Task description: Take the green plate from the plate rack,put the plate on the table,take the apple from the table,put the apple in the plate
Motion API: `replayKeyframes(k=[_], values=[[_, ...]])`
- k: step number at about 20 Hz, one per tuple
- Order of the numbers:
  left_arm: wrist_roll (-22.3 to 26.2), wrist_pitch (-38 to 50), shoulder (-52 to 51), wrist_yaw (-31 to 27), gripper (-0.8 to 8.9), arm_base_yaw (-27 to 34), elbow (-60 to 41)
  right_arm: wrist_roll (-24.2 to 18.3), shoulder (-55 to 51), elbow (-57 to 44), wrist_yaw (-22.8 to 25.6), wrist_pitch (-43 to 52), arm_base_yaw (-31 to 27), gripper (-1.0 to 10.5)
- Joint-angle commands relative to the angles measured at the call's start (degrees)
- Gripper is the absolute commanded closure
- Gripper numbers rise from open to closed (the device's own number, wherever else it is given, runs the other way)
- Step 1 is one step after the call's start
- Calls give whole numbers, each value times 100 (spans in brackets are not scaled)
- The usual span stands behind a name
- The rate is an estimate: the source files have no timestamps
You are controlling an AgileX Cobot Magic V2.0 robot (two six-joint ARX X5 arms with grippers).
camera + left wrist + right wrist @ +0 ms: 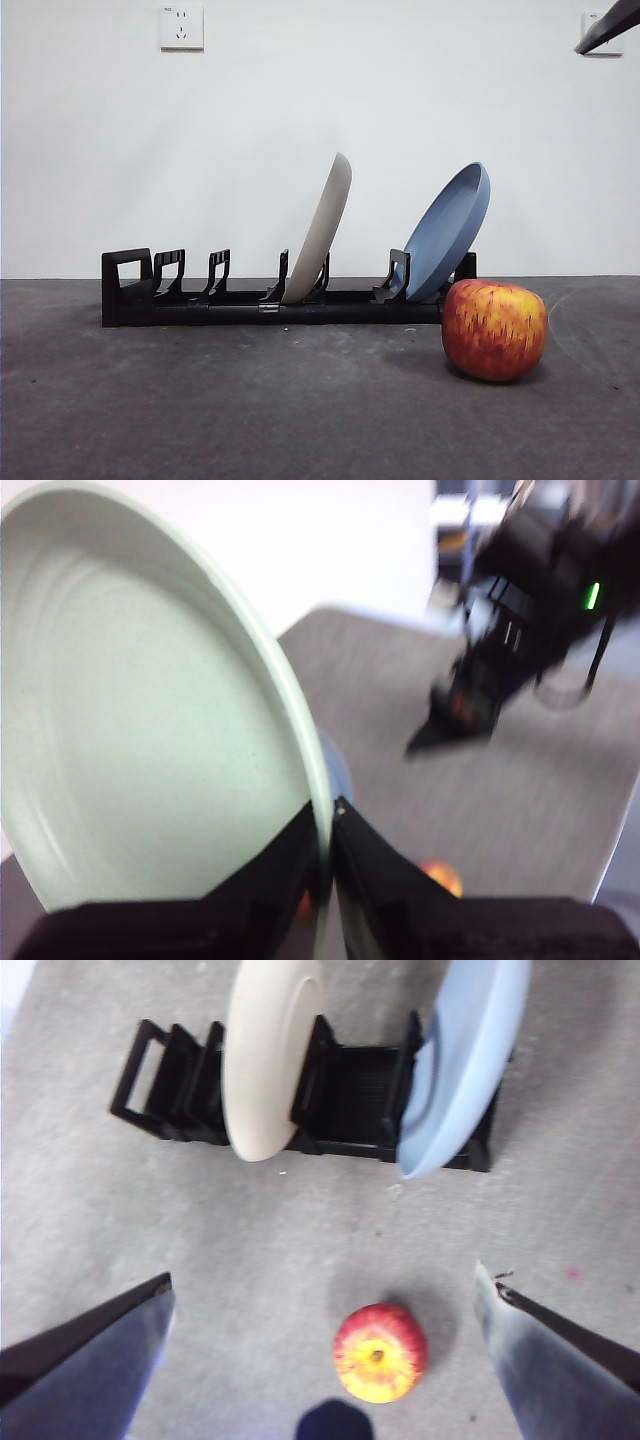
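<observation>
My left gripper [328, 830] is shut on the rim of the pale green plate [150, 730] and holds it in the air, out of the front view. The black plate rack [250, 300] stands on the dark grey table [250, 420]; it also shows in the right wrist view [350, 1100]. The red and yellow apple [494, 329] sits on the table in front of the rack's right end. My right gripper [322, 1275] is open and empty, high above the apple [380, 1352].
A cream-white plate [320, 230] leans in the rack's middle slot and a blue plate [450, 230] in its right end. The rack's left slots hold nothing. A black arm tip [605, 27] shows at the top right corner. The right arm [500, 630] shows in the left wrist view.
</observation>
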Motion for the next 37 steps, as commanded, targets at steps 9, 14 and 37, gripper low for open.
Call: replayKeyframes(k=[9, 14, 37], values=[[-1840, 251, -2341, -1217, 822, -678, -6328, 46, 26, 20, 286, 22, 7, 446], [-1733, 2402, -1727, -1255, 822, -667, -7783, 140, 26, 20, 286, -50, 7, 446], [-1071, 4719, 1700, -295, 822, -756, -7805, 199, 26, 20, 286, -24, 7, 447]])
